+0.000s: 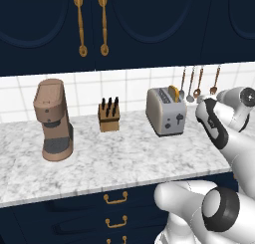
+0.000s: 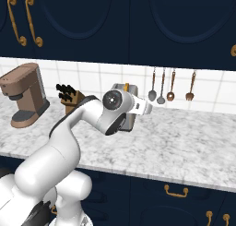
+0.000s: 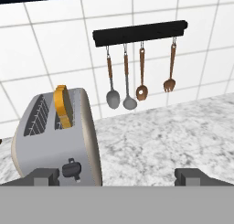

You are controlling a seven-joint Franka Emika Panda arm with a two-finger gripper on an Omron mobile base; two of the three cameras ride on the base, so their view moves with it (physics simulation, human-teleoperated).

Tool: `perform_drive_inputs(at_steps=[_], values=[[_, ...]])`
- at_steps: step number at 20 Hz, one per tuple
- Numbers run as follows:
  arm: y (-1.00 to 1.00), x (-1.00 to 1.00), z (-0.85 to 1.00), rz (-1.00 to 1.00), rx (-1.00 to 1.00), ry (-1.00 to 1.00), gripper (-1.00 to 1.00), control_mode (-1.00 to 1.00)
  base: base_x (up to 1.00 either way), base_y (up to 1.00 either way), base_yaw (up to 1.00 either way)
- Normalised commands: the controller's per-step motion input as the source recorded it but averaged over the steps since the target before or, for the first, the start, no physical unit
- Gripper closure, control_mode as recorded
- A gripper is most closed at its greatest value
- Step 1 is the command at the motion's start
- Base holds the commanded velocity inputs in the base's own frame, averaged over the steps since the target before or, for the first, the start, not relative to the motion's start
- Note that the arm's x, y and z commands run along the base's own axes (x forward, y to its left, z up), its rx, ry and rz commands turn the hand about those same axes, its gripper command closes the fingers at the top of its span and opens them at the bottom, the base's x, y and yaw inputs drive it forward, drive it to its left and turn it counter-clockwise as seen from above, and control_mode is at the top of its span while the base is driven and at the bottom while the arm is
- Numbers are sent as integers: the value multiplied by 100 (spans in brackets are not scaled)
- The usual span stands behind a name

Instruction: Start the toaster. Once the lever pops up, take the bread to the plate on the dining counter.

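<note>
The silver-grey toaster [image 1: 166, 112] stands on the marble worktop near the tiled wall. A golden-tan slice of bread [image 1: 173, 93] sticks up from one of its slots. In the hand view the toaster [image 3: 55, 141] is at the lower left with the bread [image 3: 63, 106] in its nearer slot. The dark lever [image 3: 71, 168] sits on its narrow face. My gripper [image 3: 118, 177] is open and holds nothing. It hovers just right of the toaster, its left fingertip [image 3: 45, 176] in front of that face. My arm hides most of the toaster [image 2: 129, 122] in the right base view. The plate and the dining counter are out of view.
A brown coffee machine [image 1: 52, 119] and a knife block [image 1: 109, 114] stand left of the toaster on the worktop [image 1: 124, 161]. Several utensils hang from a black rail [image 3: 139, 33] on the wall to the right. Navy cabinets hang above, gold-handled drawers below.
</note>
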Motion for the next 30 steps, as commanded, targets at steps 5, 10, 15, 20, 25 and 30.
perform_drive_inputs(at_steps=[5, 10, 15, 20, 25, 30], values=[[0, 0, 0, 0, 0, 0, -100, -100, 0, 0, 0], [0, 0, 0, 0, 0, 0, -100, -100, 0, 0, 0], [0, 0, 0, 0, 0, 0, -100, -100, 0, 0, 0], [0, 0, 0, 0, 0, 0, -100, -100, 0, 0, 0], [0, 0, 0, 0, 0, 0, -100, -100, 0, 0, 0], [0, 0, 0, 0, 0, 0, -100, -100, 0, 0, 0]])
